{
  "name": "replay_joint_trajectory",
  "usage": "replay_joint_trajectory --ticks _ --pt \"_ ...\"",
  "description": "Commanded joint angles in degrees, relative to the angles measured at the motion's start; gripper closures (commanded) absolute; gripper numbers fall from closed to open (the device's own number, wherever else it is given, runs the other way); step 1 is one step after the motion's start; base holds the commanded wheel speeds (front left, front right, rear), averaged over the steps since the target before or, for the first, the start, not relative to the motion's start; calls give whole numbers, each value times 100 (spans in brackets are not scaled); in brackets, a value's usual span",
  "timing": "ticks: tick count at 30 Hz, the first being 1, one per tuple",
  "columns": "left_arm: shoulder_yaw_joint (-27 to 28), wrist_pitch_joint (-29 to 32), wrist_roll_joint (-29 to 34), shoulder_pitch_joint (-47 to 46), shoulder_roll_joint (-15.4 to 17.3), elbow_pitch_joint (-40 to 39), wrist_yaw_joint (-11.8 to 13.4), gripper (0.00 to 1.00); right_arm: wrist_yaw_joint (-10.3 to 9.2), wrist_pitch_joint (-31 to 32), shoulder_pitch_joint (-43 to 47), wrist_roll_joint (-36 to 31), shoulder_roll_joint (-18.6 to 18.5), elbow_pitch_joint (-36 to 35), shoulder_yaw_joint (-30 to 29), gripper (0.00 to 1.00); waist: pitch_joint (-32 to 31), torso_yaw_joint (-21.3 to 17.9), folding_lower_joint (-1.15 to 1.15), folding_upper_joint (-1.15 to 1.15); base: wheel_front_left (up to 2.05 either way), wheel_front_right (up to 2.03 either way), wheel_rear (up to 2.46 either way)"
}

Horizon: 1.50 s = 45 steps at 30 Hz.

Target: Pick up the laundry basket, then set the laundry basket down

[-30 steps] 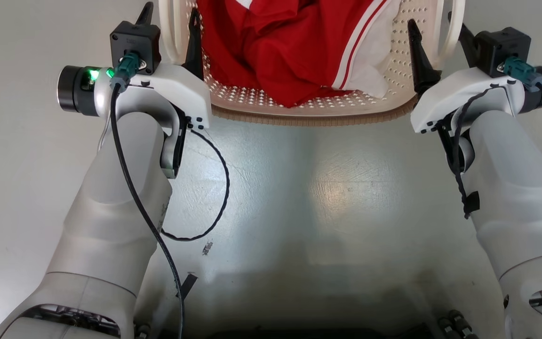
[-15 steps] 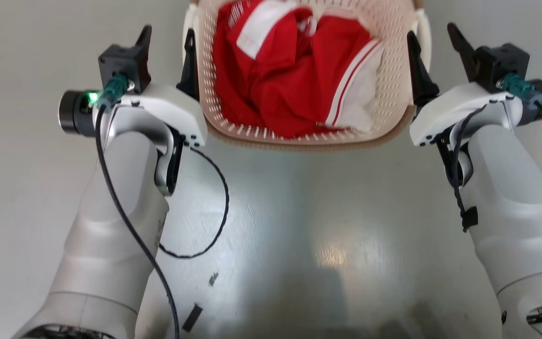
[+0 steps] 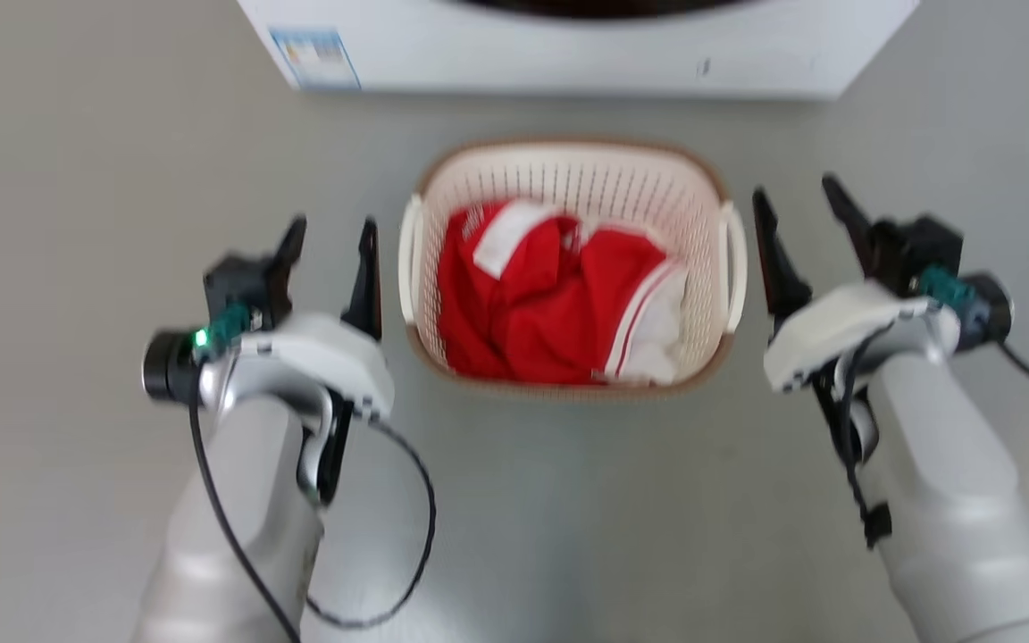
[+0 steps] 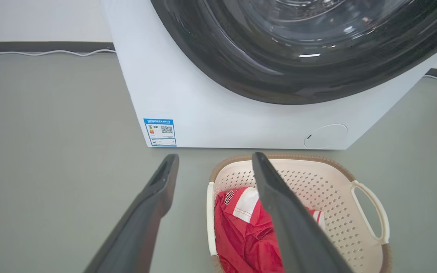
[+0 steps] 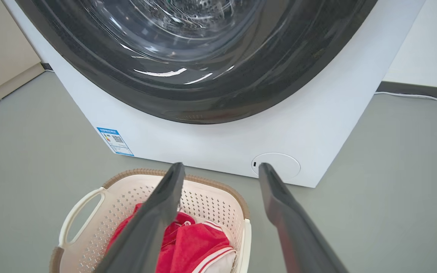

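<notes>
The laundry basket (image 3: 568, 174), cream with a brown rim, stands on the grey floor in front of the washing machine and holds a red and white garment (image 3: 550, 308). My left gripper (image 3: 333, 228) is open just left of the basket's left handle (image 3: 407, 259) and does not touch it. My right gripper (image 3: 793, 189) is open just right of the right handle (image 3: 736, 259), also apart from it. In the left wrist view the open left gripper (image 4: 215, 156) is beside the basket (image 4: 317, 182). In the right wrist view the open right gripper (image 5: 221, 165) is beside the basket (image 5: 211, 201).
A white washing machine (image 3: 568, 54) with a dark round door (image 4: 298, 45) stands right behind the basket, with a blue label (image 4: 159, 132) on its lower front. Bare grey floor lies on both sides. A white cable (image 5: 419, 96) runs along the wall.
The head camera has shifted, so the basket looks smaller and farther off. The fingers that stood around the basket's handles are now outside them on either side.
</notes>
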Motion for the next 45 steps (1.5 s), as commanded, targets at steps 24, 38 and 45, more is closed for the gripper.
replay_joint_trajectory --ticks 24,38,45 --pt "935 -29 249 2534 112 -1329 -469 0 34 -80 2668 41 102 -1927 70 0 -2614 84 0 0 0 0 0" --pt "1201 -29 -96 3735 112 -2352 -406 0 34 -80 3681 72 102 -2479 -398 0 -2883 62 0 0 0 0 0" --pt "1309 -29 -36 4000 112 -2583 -344 0 34 -80 3919 117 102 -2600 -568 0 -2911 -54 0 0 0 0 0"
